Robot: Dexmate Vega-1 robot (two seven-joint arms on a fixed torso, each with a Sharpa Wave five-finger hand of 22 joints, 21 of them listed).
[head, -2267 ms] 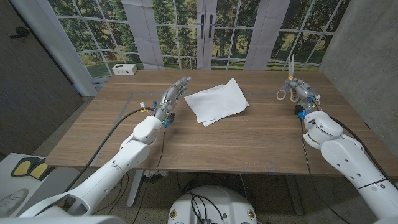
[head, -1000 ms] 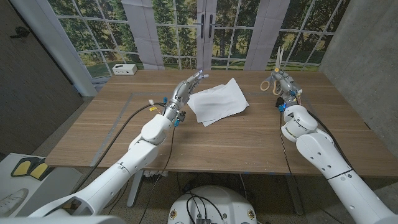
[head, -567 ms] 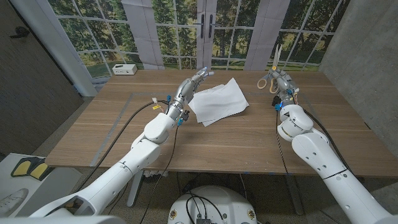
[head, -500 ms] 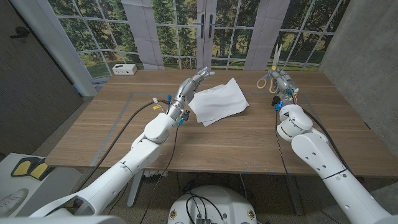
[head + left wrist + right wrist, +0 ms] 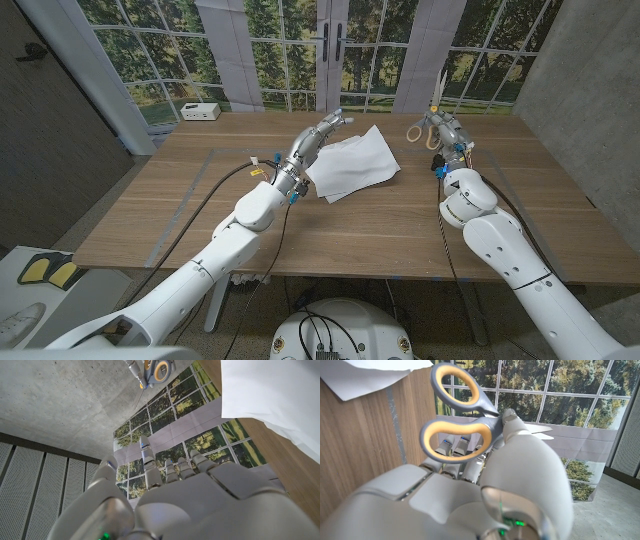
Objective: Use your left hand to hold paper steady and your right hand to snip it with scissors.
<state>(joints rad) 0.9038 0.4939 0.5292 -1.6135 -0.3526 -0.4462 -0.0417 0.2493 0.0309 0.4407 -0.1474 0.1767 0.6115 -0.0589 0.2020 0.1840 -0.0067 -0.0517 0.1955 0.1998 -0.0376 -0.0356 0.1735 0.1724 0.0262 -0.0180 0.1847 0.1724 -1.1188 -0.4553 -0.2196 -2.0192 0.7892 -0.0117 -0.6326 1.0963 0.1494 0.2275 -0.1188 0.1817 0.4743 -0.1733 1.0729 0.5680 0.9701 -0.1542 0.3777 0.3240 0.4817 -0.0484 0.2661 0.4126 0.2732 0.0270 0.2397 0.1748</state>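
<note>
White paper sheets (image 5: 350,163) lie on the wooden table (image 5: 400,220) near its far middle; a corner of the paper (image 5: 280,400) shows in the left wrist view, another (image 5: 367,375) in the right wrist view. My left hand (image 5: 318,136) is raised with fingers outstretched over the paper's left edge, holding nothing. My right hand (image 5: 448,134) holds up scissors (image 5: 432,113) with yellow-lined grey handles, blades pointing upward, to the right of the paper. The scissors (image 5: 457,415) have their handles against my right hand (image 5: 470,485) in the right wrist view, and the scissors (image 5: 150,370) also appear in the left wrist view.
A small white box (image 5: 201,111) sits at the table's far left corner. Behind the table stands a window backdrop with trees (image 5: 330,50). Concrete wall (image 5: 590,80) rises on the right.
My left hand has advanced toward and over the paper's left edge. My right hand has carried the scissors leftward, closer to the paper.
</note>
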